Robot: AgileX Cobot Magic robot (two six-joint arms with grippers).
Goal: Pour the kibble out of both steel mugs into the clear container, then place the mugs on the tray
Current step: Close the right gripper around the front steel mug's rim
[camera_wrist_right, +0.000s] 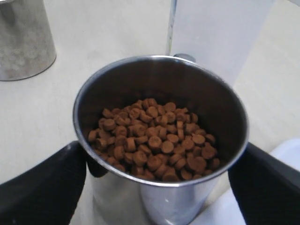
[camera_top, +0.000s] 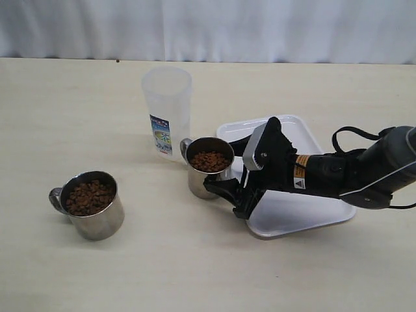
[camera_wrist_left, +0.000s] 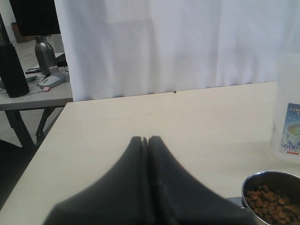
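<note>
A steel mug of brown kibble stands on the table between the clear container and the white tray. My right gripper reaches in over the tray and is open, with one finger on each side of this mug. The fingers sit close against its wall, and a thin gap shows on one side. A second steel mug full of kibble stands alone at the front left. My left gripper is shut and empty, hanging above the table near that mug. It is out of the exterior view.
The tray holds nothing but the shadow of my right arm, which lies across it. A white curtain runs behind the table's far edge. The left wrist view shows the table's side edge and another desk with a bottle beyond it.
</note>
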